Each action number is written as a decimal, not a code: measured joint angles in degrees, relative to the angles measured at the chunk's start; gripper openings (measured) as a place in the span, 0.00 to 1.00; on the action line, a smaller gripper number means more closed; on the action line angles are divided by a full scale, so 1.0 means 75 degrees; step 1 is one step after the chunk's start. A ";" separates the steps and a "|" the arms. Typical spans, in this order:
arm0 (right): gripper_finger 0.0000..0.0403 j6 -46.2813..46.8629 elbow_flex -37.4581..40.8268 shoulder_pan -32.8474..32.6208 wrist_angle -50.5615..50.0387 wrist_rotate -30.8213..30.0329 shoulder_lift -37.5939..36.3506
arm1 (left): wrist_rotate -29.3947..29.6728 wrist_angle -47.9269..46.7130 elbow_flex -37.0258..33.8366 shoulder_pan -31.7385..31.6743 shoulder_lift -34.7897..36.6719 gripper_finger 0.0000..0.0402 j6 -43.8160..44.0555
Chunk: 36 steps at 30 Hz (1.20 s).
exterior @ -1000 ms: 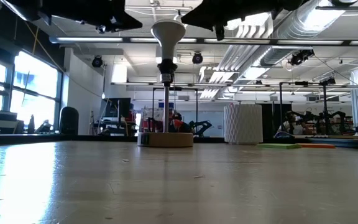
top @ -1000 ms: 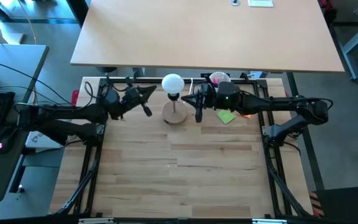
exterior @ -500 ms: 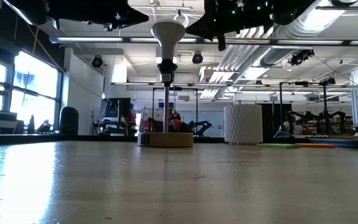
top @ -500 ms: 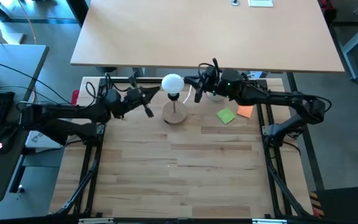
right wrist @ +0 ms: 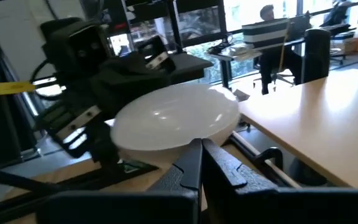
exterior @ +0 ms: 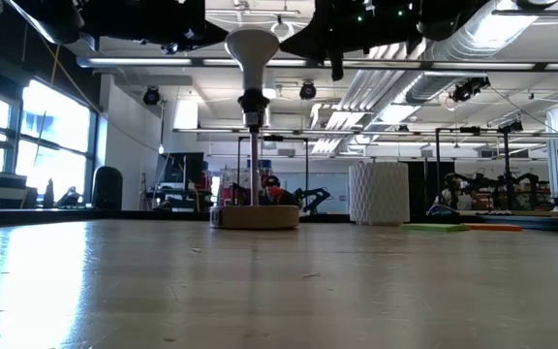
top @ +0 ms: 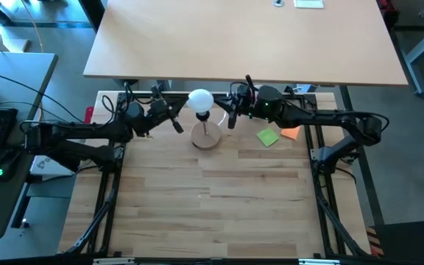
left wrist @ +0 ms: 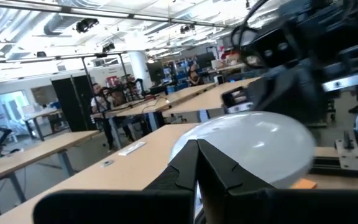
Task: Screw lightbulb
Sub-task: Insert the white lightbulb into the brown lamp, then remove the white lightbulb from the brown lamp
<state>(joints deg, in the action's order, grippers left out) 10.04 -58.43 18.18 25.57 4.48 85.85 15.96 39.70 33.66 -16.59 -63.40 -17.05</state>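
The white lightbulb (top: 200,101) stands upright in the black socket (exterior: 251,102) on a rod above the round wooden disc stand (top: 207,138), at the table's far middle. My left gripper (top: 177,125) is shut and hangs left of the bulb. In the left wrist view its tips (left wrist: 196,155) point at the globe (left wrist: 253,146). My right gripper (top: 231,121) is shut and hangs right of the bulb. In the right wrist view its tips (right wrist: 199,152) stand just before the globe (right wrist: 176,118). My left gripper has its shut fingertips (left wrist: 188,163) close before the globe's left side; I cannot tell whether they touch it. My right gripper has its shut fingertips (right wrist: 191,163) at the globe's lower right side (right wrist: 194,134); I cannot tell whether they touch it.
A green note (top: 268,137) and an orange note (top: 291,132) lie right of the stand. A white perforated cup (exterior: 377,192) stands at the far right, under the right arm. The near half of the wooden table (top: 212,213) holds nothing.
My right gripper has gone from beside the stand toward the far edge, turned, and come left to the bulb. The bulb and its stand have slid a little toward the table's left edge, still upright. My left gripper has barely moved.
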 joint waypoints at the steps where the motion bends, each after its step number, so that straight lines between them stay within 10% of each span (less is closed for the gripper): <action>1: 0.00 -0.0001 0.0000 -0.0053 -0.0024 0.0027 -0.0028 | 0.0039 -0.0029 0.0001 -0.0014 -0.0001 0.00 -0.0003; 11: 0.00 -0.0573 -0.0003 -0.0792 -0.1281 0.0330 -0.0559 | 0.0474 -0.1022 -0.0024 0.0034 0.0356 0.00 -0.0209; 20: 0.00 -0.0994 0.0378 -0.2648 -0.2535 -0.2195 -0.0645 | 0.0784 -0.3354 -0.0034 0.0600 0.1020 0.00 0.0524; 27: 0.00 -0.0674 0.1139 -0.3356 -0.2126 -0.3012 -0.0645 | 0.0899 -0.2806 -0.0885 0.1584 0.0880 0.00 0.1633; 36: 0.00 -0.1507 0.2534 -0.1715 0.1000 0.1434 -0.0639 | 0.1753 0.0919 -0.2642 0.2134 0.0796 0.00 0.2334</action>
<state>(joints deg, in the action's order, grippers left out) -1.26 -39.43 5.32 33.07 15.23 81.06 29.11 46.59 13.85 -0.58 -57.43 0.46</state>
